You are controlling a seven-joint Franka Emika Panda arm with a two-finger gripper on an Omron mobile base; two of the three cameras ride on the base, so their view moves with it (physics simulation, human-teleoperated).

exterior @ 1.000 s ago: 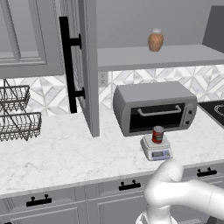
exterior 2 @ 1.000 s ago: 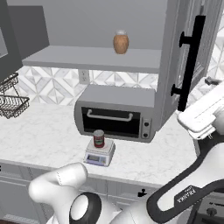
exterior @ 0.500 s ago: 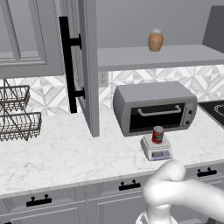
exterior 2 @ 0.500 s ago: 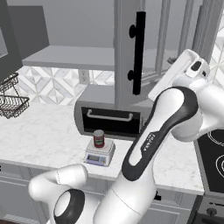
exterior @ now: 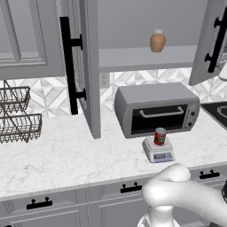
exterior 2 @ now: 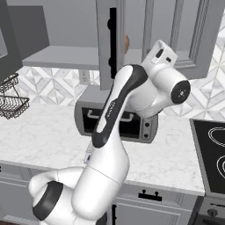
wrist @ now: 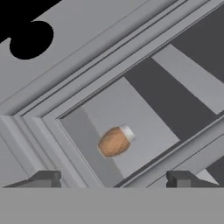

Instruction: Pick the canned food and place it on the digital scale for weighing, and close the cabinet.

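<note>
Now arm (exterior 2: 132,94) raised at cabinet (exterior: 84,66), jaws wide apart, empty.

Your left base view sits behind the arm on its left, looking forward and down across the table (exterior: 66,159) at the toaster oven (exterior: 155,108), with the open cabinet (exterior: 84,66) door close on its left side. Your right base view looks at the same stretch from behind on the right, but the arm's white body stands near the lens and covers much of the middle. Both share the toaster oven, the table, the shelf and the brown jar (exterior: 157,41). Your hand view looks closely at a panelled cabinet door, rolled well off level, with the jar beyond.
</note>
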